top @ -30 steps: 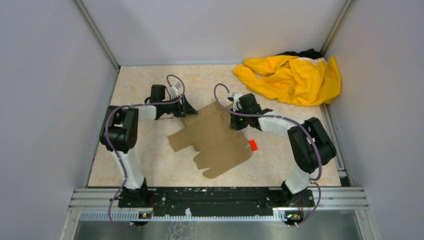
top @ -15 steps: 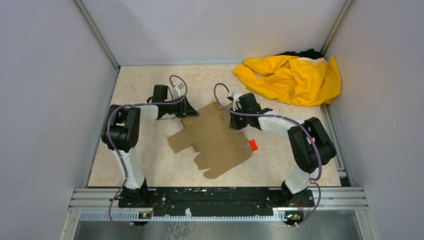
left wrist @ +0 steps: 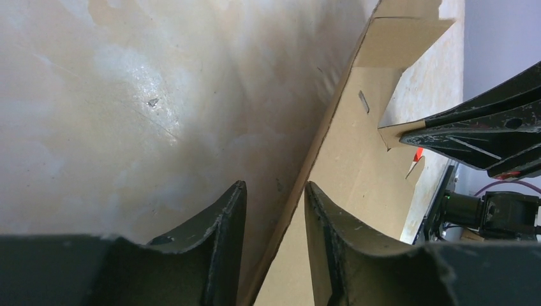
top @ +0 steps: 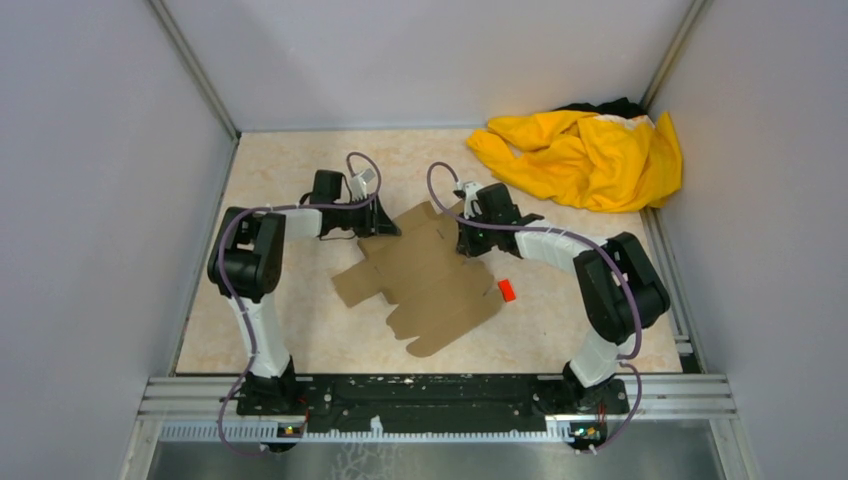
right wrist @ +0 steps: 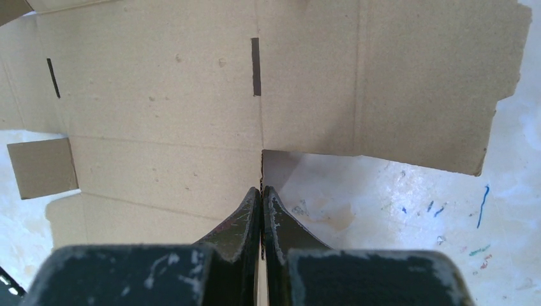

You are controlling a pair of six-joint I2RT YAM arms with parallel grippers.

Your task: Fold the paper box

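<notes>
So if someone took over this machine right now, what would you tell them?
Left gripper: open, jaws astride the far-left edge of the paper box, not clamped.
Right gripper: shut on its far-right edge.
The box is an unfolded sheet mid-table; red block beside its right edge, yellow cloth in the far right corner.
Done: both grippers at the sheet. Left: every fold.

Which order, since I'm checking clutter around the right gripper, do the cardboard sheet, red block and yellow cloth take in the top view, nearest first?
1. The cardboard sheet: pinched at its far edge by the right gripper.
2. The red block: beside the sheet's right edge, toward the arm bases.
3. The yellow cloth: in the far right corner.
</notes>
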